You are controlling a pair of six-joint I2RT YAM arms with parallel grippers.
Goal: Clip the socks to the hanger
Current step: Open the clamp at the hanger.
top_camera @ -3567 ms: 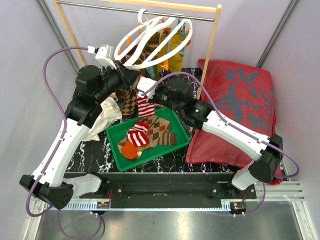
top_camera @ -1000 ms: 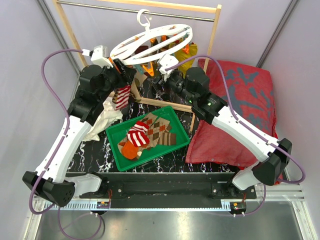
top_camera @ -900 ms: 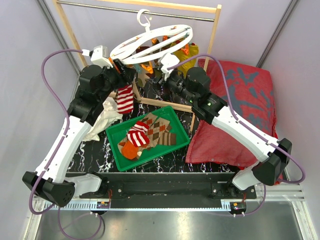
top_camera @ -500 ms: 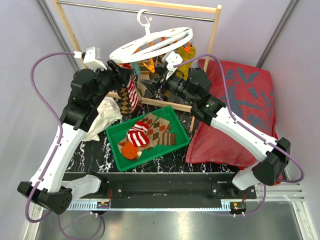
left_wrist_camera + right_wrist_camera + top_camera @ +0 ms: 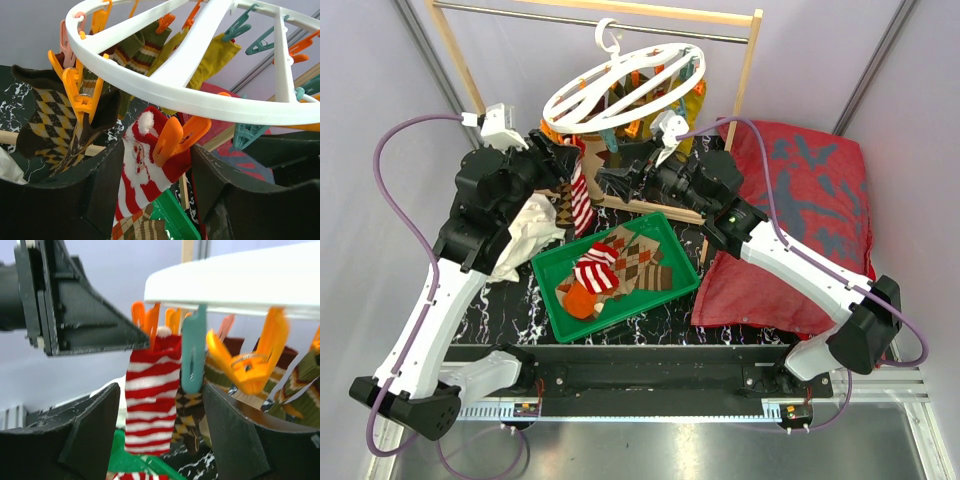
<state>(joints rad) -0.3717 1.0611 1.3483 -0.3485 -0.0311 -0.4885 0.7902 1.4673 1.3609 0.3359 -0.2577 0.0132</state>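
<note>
**Top view.** The hanger hangs by its hook from the rod at the far side, its ring tilted. A striped sock hangs under the near-left rim, between the left gripper and the right gripper. Other socks lie in the green tray, with a cushion to its right.

**Left wrist view.** The jaws are spread. An orange clip bites the sock's top edge. The sock nearly fills the gap, and contact cannot be told.

**Right wrist view.** The jaws are spread wide. The sock hangs apart from both fingers, with a teal clip just to its right.
</note>
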